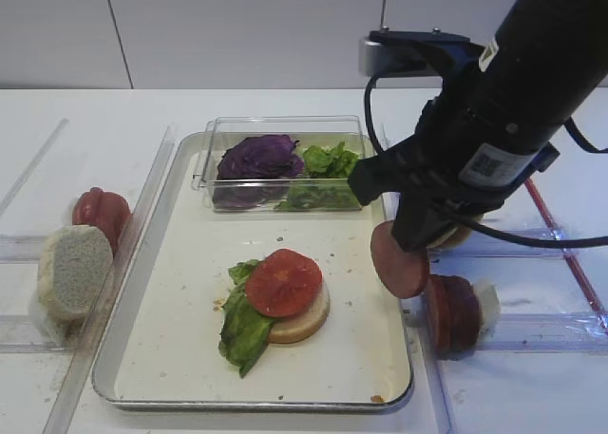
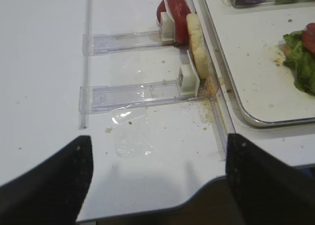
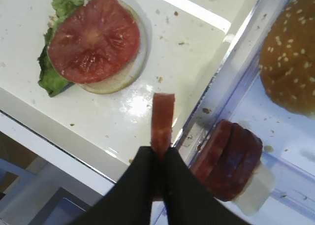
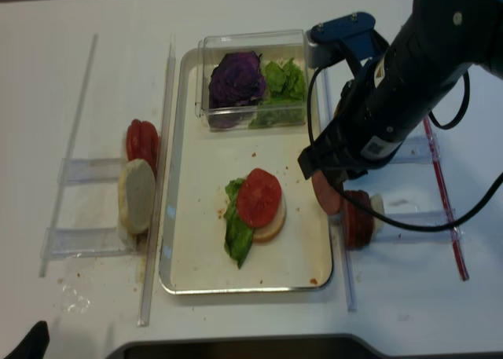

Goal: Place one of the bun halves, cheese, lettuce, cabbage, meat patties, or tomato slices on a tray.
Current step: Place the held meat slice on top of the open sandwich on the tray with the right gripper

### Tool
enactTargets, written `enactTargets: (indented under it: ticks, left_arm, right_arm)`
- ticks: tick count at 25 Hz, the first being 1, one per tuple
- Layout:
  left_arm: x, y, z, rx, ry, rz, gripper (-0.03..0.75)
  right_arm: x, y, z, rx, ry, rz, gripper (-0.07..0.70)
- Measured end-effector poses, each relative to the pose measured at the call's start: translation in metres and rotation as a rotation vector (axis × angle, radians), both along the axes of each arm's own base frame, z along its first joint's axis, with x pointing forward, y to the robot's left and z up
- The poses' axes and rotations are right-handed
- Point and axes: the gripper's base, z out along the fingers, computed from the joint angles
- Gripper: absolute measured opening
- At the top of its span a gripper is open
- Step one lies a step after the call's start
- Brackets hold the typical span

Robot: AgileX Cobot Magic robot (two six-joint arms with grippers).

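My right gripper [image 3: 160, 153] is shut on a meat patty [image 3: 163, 117], held edge-up. The patty [image 1: 399, 260] hangs just above the right rim of the tray [image 1: 190, 292]. On the tray lies a bun half [image 1: 306, 322] with lettuce [image 1: 242, 325] and a tomato slice [image 1: 283, 282] on top. More meat patties [image 1: 454, 311] stand in the clear rack to the right of the tray. My left gripper [image 2: 157, 180] is open over bare table at the front left, with nothing between its fingers. Cheese is not in view.
A clear box at the tray's back holds cabbage [image 1: 258, 159] and lettuce [image 1: 328, 163]. Left of the tray, clear racks hold tomato slices [image 1: 100, 211] and a pale bun half [image 1: 73, 268]. A sesame bun [image 3: 290, 67] sits beyond the patties. A red strip [image 1: 560, 244] lies far right.
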Motion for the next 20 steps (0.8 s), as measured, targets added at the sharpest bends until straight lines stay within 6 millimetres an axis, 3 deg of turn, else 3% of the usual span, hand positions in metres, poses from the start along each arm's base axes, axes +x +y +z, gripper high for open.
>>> enactTargets:
  ticks: [6, 16, 20]
  left_arm:
    - [0.0, 0.0, 0.0, 0.0, 0.0, 0.0, 0.514]
    - [0.0, 0.0, 0.0, 0.0, 0.0, 0.0, 0.514]
    - [0.0, 0.0, 0.0, 0.0, 0.0, 0.0, 0.513]
  right_arm:
    - [0.006, 0.002, -0.006, 0.058, 0.038, 0.008, 0.078]
    - [0.022, -0.012, -0.002, 0.23, 0.034, 0.028, 0.078]
    - [0.024, -0.007, -0.01, 0.263, 0.076, 0.075, 0.078]
